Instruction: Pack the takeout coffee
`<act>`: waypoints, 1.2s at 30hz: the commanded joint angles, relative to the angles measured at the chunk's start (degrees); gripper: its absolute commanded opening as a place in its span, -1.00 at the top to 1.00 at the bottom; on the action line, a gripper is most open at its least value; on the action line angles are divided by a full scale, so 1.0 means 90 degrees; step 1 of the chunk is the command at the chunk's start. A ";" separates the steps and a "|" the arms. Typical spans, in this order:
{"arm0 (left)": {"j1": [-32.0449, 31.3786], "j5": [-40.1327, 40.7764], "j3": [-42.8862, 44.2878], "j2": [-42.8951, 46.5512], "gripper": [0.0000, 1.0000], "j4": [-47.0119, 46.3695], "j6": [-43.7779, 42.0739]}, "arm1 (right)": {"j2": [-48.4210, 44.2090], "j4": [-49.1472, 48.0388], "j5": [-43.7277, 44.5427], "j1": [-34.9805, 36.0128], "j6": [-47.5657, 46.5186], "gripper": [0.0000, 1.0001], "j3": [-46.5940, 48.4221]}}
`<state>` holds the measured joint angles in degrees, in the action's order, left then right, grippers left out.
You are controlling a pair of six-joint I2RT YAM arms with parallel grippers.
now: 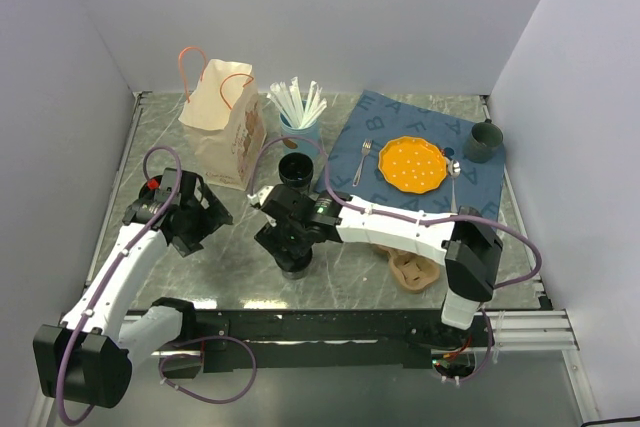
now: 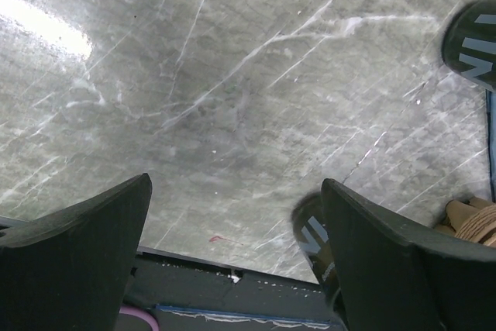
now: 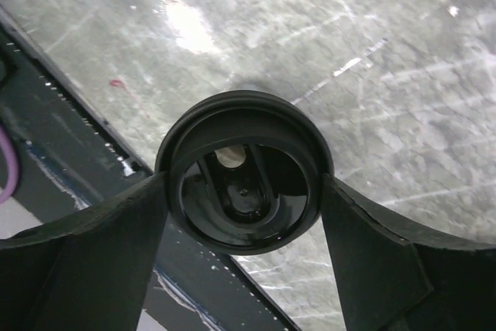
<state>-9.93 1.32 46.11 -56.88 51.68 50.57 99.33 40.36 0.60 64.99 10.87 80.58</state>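
Note:
The takeout coffee, a small black cup with a black lid, stands on the marble table near its front edge. My right gripper is over it from above, and both fingers touch the lid's rim, one on each side. From above, the right gripper hides most of the cup. My left gripper hangs open to the left with nothing between its fingers. In the left wrist view the cup peeks out behind the right finger.
A paper bag stands at the back left, next to a light-blue cup of straws. A lidless black cup sits just behind my right gripper. A blue placemat carries an orange plate, cutlery and a grey-green mug. A cardboard cup carrier lies front right.

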 commanded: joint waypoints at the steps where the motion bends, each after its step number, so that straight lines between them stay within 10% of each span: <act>1: 0.0030 -0.0030 0.0150 0.0012 -0.93 -0.0186 -0.0111 | -0.0284 0.0232 0.0509 -0.0179 0.0168 -0.65 -0.0017; 17: 0.0030 -0.0088 0.0111 0.0451 -0.93 -0.0108 -0.0130 | -0.0656 0.0223 0.0500 -0.2386 -0.0154 -0.64 -0.0623; 24: 0.0030 -0.0001 0.0160 0.1046 -0.93 0.0293 0.0367 | -0.0792 0.0349 0.0353 -0.2504 -0.0105 -0.99 -0.0340; 36: 0.0030 0.0877 0.1877 0.0657 -0.94 0.0459 0.0983 | -0.1573 0.0876 0.0188 -0.2524 -0.0105 -1.00 0.0392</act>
<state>-9.93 4.38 55.18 -48.69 57.63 56.49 92.36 45.89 3.20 42.48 9.98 79.53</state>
